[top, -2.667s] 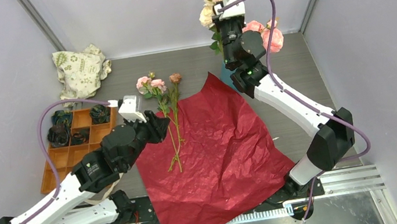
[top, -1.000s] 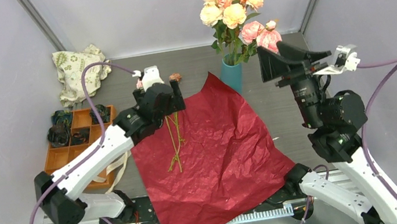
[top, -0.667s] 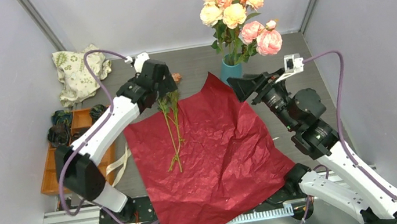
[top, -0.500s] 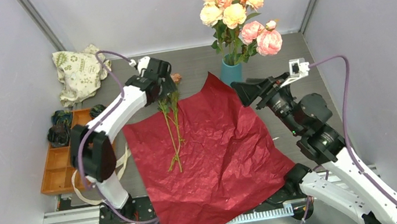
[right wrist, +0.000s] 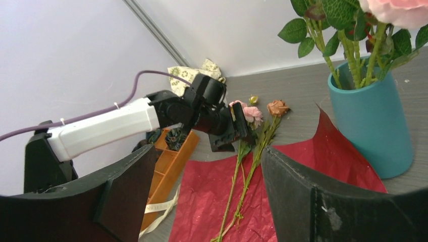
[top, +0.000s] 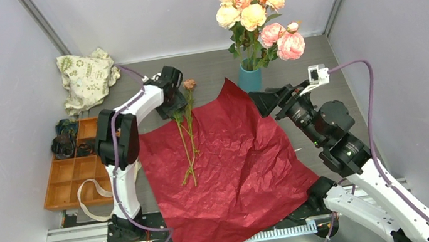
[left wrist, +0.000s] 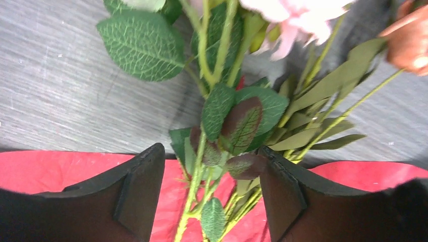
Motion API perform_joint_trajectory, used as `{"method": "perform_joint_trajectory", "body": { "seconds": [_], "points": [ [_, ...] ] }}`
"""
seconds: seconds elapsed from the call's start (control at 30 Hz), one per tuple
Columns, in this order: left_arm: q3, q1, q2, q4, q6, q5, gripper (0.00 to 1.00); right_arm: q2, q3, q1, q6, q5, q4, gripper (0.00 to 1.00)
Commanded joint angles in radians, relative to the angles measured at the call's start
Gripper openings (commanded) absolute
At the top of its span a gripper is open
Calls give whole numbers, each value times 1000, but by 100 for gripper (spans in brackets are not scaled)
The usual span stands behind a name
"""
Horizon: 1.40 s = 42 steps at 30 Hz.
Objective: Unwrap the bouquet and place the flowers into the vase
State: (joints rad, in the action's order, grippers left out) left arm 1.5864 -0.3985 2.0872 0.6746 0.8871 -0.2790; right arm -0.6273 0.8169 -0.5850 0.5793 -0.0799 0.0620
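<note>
Unwrapping looks done: the dark red crinkly wrapping paper (top: 237,162) lies spread flat on the grey counter (top: 210,64). Most of the pink, peach and cream roses (top: 253,15) stand in the small teal-blue cylindrical vase (top: 250,80) at the paper's far corner. Two loose sprigs, one of small pink roses and one with a brownish-peach rose, on long green stems (top: 188,150) lie along the paper's left edge, heads out on bare counter. I read the step in hand as picking up these last sprigs. My left fingers (left wrist: 136,196) are spread and straddle their stems just below the heads, with leaves between them and nothing pinched as far as the wrist view shows. My right fingers (right wrist: 303,201) are wide apart and empty, hovering near the vase and facing the sprigs. Next move: bring the left fingers together on the stems, lift clear of the paper, tip the sprigs upright, and thread the stem ends into the crowded vase mouth without knocking it.
</note>
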Motion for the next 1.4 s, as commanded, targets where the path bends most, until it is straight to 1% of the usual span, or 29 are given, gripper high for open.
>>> {"method": "perform_joint_trajectory", "body": {
  "seconds": [0.0,0.07,0.17,0.2,0.3,0.43,0.47,0.5,0.57,0.6,0.73,0.83,1.0,1.13,1.27,1.37],
  "points": [
    [83,18,8,-1,6,18,64,-11,-4,-2,13,15,-36,81],
    [110,29,31,5,2,29,57,-17,-7,-2,14,17,-40,81],
    [143,40,74,10,-6,48,43,-25,-12,-2,13,16,-39,81],
    [152,42,90,13,-8,54,40,-28,-14,-2,14,16,-39,81],
    [169,50,127,26,-5,69,37,-26,-22,-2,16,13,-38,81],
    [162,54,143,26,5,69,36,-26,-28,-2,15,7,-37,81],
    [159,55,145,22,6,69,33,-26,-29,-2,16,5,-37,81],
    [159,57,145,20,6,69,27,-26,-32,-2,16,5,-37,81],
    [159,61,145,17,4,70,4,-25,-37,-1,17,1,-37,81],
    [158,63,142,16,4,70,0,-25,-40,-2,18,0,-37,81],
    [151,66,99,-6,-17,74,0,-25,-53,-2,19,-5,-37,81],
    [133,66,34,-39,-48,85,0,-30,-60,-1,21,-5,-37,81],
    [94,65,-112,-59,-108,92,0,-47,-58,-2,27,12,-41,81],
    [22,64,-266,-102,-180,139,0,-65,-63,-2,33,28,-53,81],
    [-65,64,-425,-172,-260,254,0,-112,-57,-2,47,64,-70,81],
    [-157,64,-552,-274,-303,432,0,-157,-53,-1,84,163,-123,82]
  ]
}}
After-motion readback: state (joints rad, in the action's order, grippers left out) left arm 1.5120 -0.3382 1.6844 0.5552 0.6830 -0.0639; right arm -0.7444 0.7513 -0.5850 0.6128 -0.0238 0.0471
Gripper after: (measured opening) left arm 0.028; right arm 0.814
